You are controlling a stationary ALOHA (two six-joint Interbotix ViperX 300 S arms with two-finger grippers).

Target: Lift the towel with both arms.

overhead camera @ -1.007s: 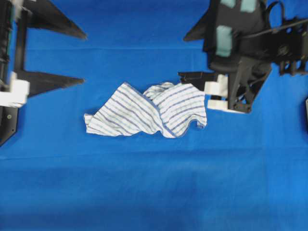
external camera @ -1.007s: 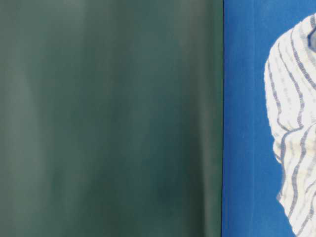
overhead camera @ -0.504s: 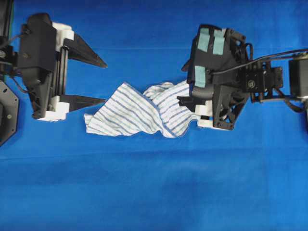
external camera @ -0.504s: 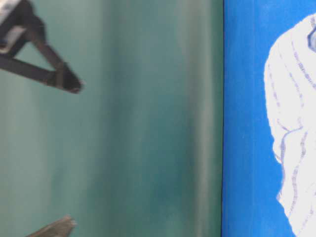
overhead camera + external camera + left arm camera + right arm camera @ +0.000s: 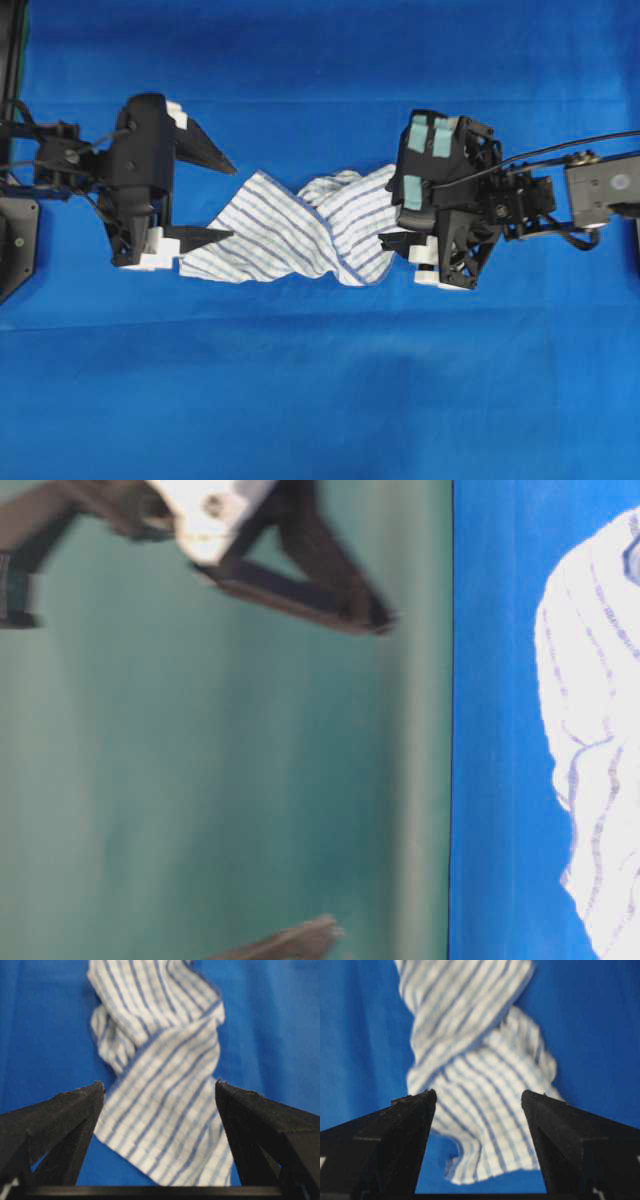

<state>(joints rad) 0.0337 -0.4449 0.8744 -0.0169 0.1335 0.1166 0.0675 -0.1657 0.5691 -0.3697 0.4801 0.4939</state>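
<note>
**Both pincers gaped over the towel's ends**

Seen from each wrist, the fingers framed the cloth: the left pincer (image 5: 160, 1087) stood wide open and empty, with the near end of the towel (image 5: 165, 1110) lying between its tips. The right pincer (image 5: 479, 1095) was just as wide and held nothing, the towel's other, crumpled end lying flat between its fingers.

From above, the towel (image 5: 290, 232) lay rumpled on the blue cloth (image 5: 320, 400) that covered the counter, the left pincer (image 5: 205, 195) at one end of it and the right pincer (image 5: 395, 225), on the arm with teal tape patches, over the other.

It looked light, limp and soft; it would likely sag between two grips. I judged the ends the best places to pinch, taking a raised fold rather than the flat single layer.
</note>
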